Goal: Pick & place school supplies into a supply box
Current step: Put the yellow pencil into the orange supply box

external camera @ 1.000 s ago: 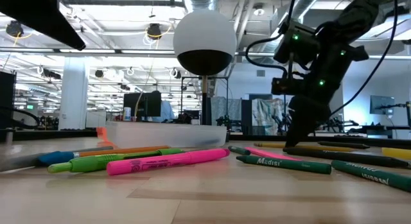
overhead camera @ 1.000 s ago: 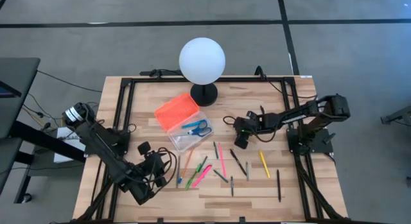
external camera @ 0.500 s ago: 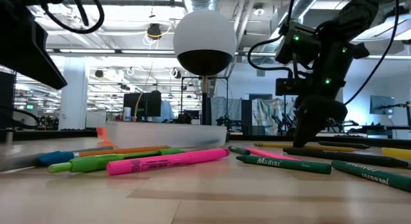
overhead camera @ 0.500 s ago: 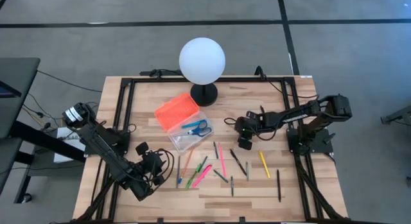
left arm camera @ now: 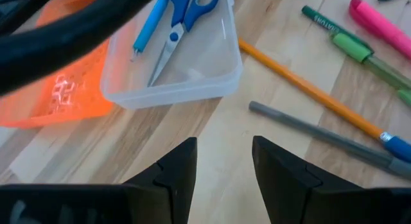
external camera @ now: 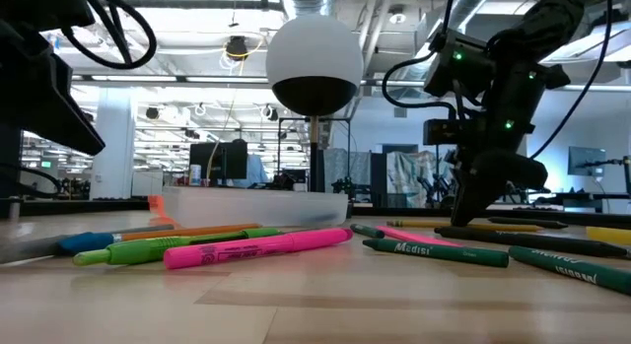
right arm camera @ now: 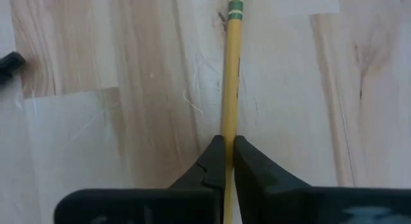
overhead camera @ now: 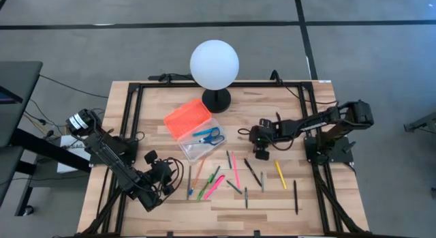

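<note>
Your right gripper (right arm camera: 224,153) is pinched on a yellow pencil (right arm camera: 230,76) on the table (overhead camera: 306,197), at three o'clock from the supply box (overhead camera: 194,132). Lift straight up, keeping it level. Your left gripper (left arm camera: 223,166) waits partly open at the box's seven o'clock.

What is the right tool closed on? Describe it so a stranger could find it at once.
From the white globe lamp, move toward the right arm to the right tool, lowered onto the pale wooden table. Pinched between its fingers lies a slim yellow wooden pencil. Unlike the loose pens nearby, it is gripped and carries a green band near one end.
</note>
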Tool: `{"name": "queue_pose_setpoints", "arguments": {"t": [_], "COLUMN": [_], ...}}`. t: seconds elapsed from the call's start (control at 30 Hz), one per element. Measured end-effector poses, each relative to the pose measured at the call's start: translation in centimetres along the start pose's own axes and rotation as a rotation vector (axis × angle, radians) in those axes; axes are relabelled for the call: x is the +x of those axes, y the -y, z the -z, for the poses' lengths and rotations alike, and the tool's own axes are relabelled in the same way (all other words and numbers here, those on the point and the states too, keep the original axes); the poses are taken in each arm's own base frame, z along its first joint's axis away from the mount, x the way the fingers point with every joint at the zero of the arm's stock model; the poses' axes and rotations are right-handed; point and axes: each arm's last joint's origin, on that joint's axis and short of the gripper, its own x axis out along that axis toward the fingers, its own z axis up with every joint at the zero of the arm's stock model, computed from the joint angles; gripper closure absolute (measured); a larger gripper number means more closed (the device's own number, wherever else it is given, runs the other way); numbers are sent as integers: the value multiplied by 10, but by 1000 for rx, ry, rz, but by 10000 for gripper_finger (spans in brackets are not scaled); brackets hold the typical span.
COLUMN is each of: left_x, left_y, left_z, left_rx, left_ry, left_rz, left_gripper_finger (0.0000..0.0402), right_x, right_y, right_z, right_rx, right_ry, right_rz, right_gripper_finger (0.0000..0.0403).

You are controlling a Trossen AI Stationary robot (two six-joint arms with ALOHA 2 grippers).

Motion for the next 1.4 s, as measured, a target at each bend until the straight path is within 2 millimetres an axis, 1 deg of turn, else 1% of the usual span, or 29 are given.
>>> {"name": "queue_pose_setpoints", "arguments": {"t": [0.2,0.33,0.43,0.8,0.97,1.13,1.4], "left_x": [0,0,0,0,0,0,0], "left_y": [0,0,0,0,0,0,0], "left_z": [0,0,0,1,1,1,1], "left_rx": [1,1,0,1,1,1,1], "left_ry": [-8,-8,-12,-15,-15,-15,-15], "left_rz": [2,2,3,4,4,4,4], "left_gripper_finger": [255,255,255,255,255,255,255], "right_x": [-2,-7,-12,-30,-41,-53,-67], "right_y": [-6,-12,-17,-26,-27,-26,-27], "right_z": [-4,-13,-20,-42,-60,-79,-101], "right_rx": [-79,-137,-177,-237,-276,-339,-389], "right_ry": [8,23,41,90,163,274,437], "right_rz": [13,37,16,77,89,103,128], "right_gripper_finger": [400,402,402,403,403,403,403]}}
